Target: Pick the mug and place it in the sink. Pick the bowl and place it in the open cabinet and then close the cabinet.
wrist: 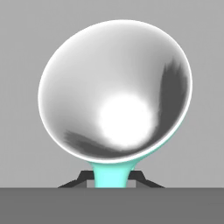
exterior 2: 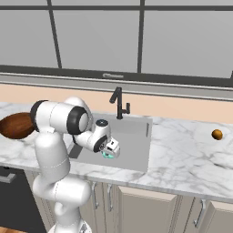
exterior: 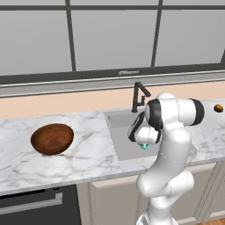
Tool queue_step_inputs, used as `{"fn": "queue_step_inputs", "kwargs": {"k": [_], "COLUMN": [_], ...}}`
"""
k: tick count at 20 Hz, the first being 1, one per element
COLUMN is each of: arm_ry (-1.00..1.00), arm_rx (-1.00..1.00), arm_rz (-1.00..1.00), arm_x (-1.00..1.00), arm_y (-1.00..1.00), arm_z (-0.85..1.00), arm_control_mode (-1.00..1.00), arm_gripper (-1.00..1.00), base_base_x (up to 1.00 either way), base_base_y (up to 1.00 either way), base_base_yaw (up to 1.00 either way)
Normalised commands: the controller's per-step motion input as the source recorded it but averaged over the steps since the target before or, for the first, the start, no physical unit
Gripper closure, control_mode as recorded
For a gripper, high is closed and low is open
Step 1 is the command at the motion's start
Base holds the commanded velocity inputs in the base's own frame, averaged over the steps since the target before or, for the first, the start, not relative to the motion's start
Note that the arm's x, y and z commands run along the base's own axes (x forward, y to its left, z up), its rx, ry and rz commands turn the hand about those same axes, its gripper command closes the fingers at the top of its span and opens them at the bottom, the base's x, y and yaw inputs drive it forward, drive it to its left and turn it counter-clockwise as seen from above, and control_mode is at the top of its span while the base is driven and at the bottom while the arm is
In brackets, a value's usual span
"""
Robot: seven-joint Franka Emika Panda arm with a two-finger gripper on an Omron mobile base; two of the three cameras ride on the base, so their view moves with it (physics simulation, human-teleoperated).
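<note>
Gripper [exterior 2: 110, 151] clamped on the mug [wrist: 114, 89], fingertips [wrist: 83, 178] pinching its teal handle from both sides. Hung low over the sink [exterior 2: 136, 141], above the near half of the grey basin, mug tilted so the white inside faced the hand camera. Not clear whether the mug touched the basin floor; apparently just above it.

Step in hand, by judgement: placing the mug in the sink, nearly complete. Next move probably called for a short lowering, then parting the jaws and lifting straight clear of the faucet [exterior 2: 119, 103], which stood at the far rim of the sink. After that, the bowl and the cabinet remained untouched work.

Bowl [exterior: 52, 139] sat upright on the marble counter [exterior: 92, 154], well left of the sink. Small brown-orange round object [exterior 2: 217, 134] lay well right of the sink, near the back wall. Counter white with grey veins, beige backsplash behind the sink, a wide window above it. Beige lower doors below the sink; a dark appliance front with a bar handle below the bowl.
</note>
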Motion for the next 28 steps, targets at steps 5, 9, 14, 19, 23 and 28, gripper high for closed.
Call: {"fn": "queue_step_inputs", "kwargs": {"k": [5,9,14,19,23,28], "arm_ry": [0.0,0.0,0.0,0.0,0.01,0.0], "arm_rx": [0.0,0.0,0.0,0.0,0.0,0.0], "arm_rz": [0.01,0.02,0.03,0.05,0.05,0.01], "arm_x": [0.06,0.12,0.09,0.0,0.13,0.03], "arm_y": [-0.01,0.0,-0.04,-0.13,-0.02,0.0], "arm_z": [-0.27,-0.27,-0.28,-0.26,-0.29,-0.07], "arm_control_mode": [-1.0,-1.0,-1.0,-1.0,-1.0,-1.0], "arm_gripper": [1.0,1.0,1.0,1.0,-1.0,-1.0], "base_base_x": [0.0,0.0,0.0,0.0,0.0,0.0], "base_base_y": [0.0,0.0,0.0,0.0,0.0,0.0], "base_base_yaw": [0.0,0.0,0.0,0.0,0.0,0.0]}}
